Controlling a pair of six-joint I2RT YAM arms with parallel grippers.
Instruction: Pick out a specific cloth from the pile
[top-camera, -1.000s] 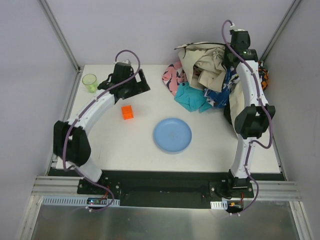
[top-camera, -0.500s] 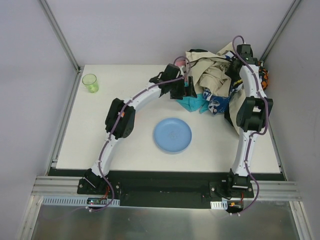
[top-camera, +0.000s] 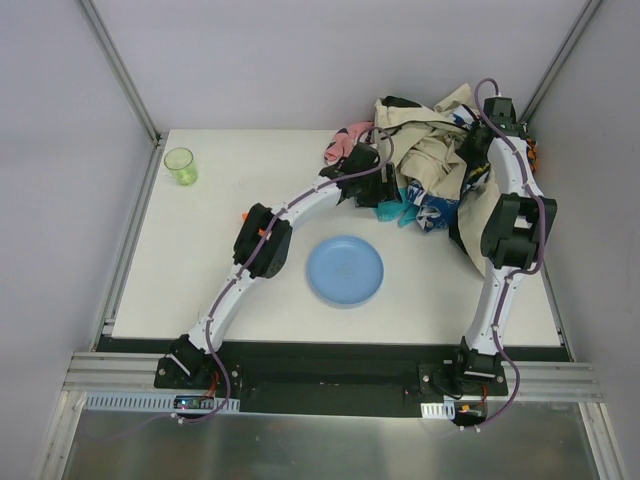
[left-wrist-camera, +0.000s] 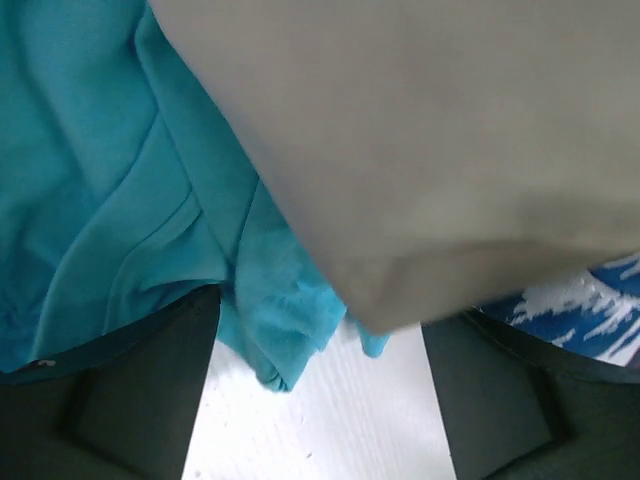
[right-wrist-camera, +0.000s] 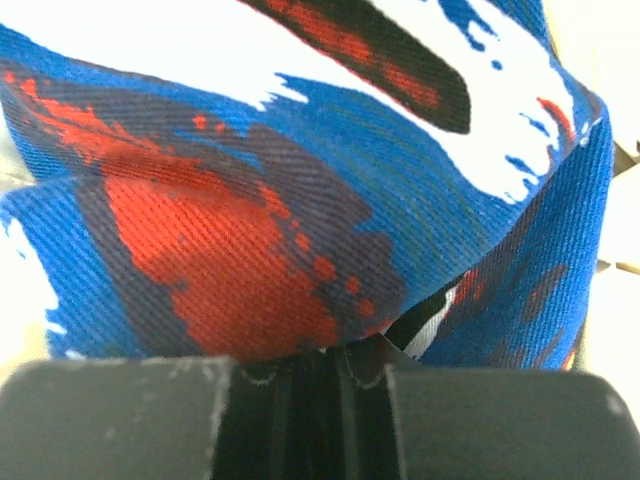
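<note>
L gripper (left-wrist-camera: 320, 335), jaws apart, is straddling the teal cloth (left-wrist-camera: 100, 180) under the pile's (top-camera: 425, 150) beige layer (left-wrist-camera: 420, 150) on the worktop (left-wrist-camera: 320, 435), while R gripper (right-wrist-camera: 330, 370), clamped on patterned fabric (right-wrist-camera: 250, 200), is prob. holding layers off it.

The left end effector (top-camera: 381, 190) lies low over the white bench (top-camera: 200, 260), at the near-left edge of the pile (top-camera: 425, 150), a large heap of mixed garments, mostly beige fabric with black trim. Just ahead of it to the right, the plain teal cloth (top-camera: 396, 211) pokes out from under the beige folds; whether the fingers touch it is unclear. A pink patterned cloth (top-camera: 345, 140) lies just beyond this end effector, on its left. The round blue plate (top-camera: 345, 270) sits behind it, toward the arm bases, and a clear green cup (top-camera: 180, 164) stands well off to its left. The right end effector (top-camera: 467, 160) is sunk in the pile's right side with its fingers hidden, and a blue-white patterned cloth (top-camera: 437, 210) lies just on its near side.
</note>
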